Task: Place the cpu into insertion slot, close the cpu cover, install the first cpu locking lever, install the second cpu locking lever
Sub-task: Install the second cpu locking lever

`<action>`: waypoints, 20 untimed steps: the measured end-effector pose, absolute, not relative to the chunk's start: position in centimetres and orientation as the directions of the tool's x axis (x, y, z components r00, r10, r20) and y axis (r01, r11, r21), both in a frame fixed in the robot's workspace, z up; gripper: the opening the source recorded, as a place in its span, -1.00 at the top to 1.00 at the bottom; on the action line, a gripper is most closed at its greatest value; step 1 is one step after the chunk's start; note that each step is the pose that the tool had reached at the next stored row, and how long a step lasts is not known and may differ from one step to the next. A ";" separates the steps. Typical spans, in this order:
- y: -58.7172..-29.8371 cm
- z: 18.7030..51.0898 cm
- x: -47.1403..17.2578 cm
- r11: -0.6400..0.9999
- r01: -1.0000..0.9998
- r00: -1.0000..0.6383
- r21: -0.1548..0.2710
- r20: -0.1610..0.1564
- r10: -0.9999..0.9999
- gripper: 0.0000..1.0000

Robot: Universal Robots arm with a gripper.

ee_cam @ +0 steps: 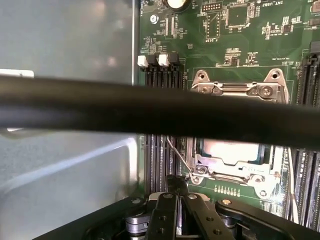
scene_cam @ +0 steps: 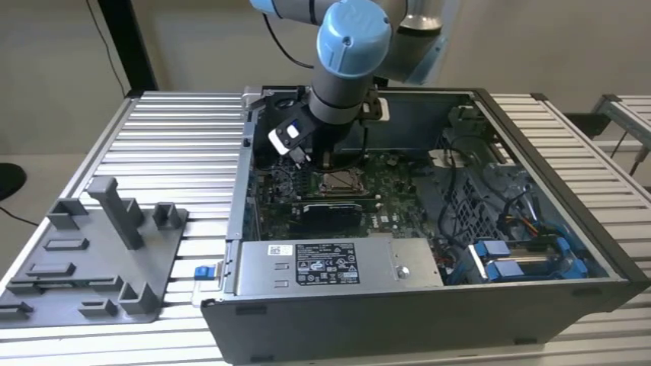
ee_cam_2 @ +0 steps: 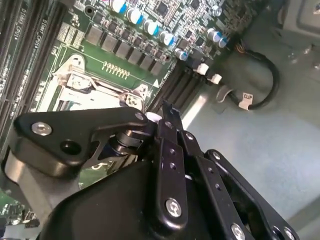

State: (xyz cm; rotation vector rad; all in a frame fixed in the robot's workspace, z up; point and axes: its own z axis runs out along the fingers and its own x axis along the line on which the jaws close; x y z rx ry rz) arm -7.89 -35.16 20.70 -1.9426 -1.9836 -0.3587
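Silver ribbed table tops (scene_cam: pixel 173 145) hold an open grey computer case (scene_cam: pixel 407 313), and you can see a plain pale wall behind them. On the exterior view's left, a grey plastic holder tray (scene_cam: pixel 91 259) with upright pegs lies on the table beside the case. Inside the case lies the green circuit board (scene_cam: pixel 397 171), with a big grey metal box (scene_cam: pixel 331 263) bearing a white label at the near side and blue parts (scene_cam: pixel 508 259) on the exterior view's right.

Your arm (scene_cam: pixel 351 46) reaches down into the case, and your gripper (scene_cam: pixel 323 158) hangs just above the insertion slot (scene_cam: pixel 341 181). In the first wrist view the gripper (ee_cam: pixel 175 187) has its two black fingertips pressed together with nothing held between them. They sit right beside the corner of the slot (ee_cam: pixel 235 155), close to a thin wire lever (ee_cam: pixel 177 155).

The cpu (ee_cam: pixel 231 151) lies flat in the slot, and its silvery top shows there. The cpu cover (ee_cam: pixel 240 90) is a silver frame, seen past the thick black cable (ee_cam: pixel 160 107) that crosses this view. You cannot tell whether the cover is down over the chip.

In the second wrist view the gripper (ee_cam_2: pixel 167 111) points at the board next to the slot (ee_cam_2: pixel 85 87).
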 end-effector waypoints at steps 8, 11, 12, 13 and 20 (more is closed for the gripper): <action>-35.1 20.1 -7.9 0.033 0.998 -0.008 -0.055 0.410 0.912 1.00; -35.1 20.0 -7.9 0.033 0.998 -0.008 -0.055 0.409 0.912 1.00; -35.1 19.9 -7.9 0.033 0.998 -0.008 -0.055 0.409 0.912 1.00; -35.1 19.9 -7.9 0.033 0.998 -0.007 -0.055 0.409 0.912 1.00; -35.1 19.6 -7.0 0.033 0.998 -0.007 -0.057 0.407 0.913 1.00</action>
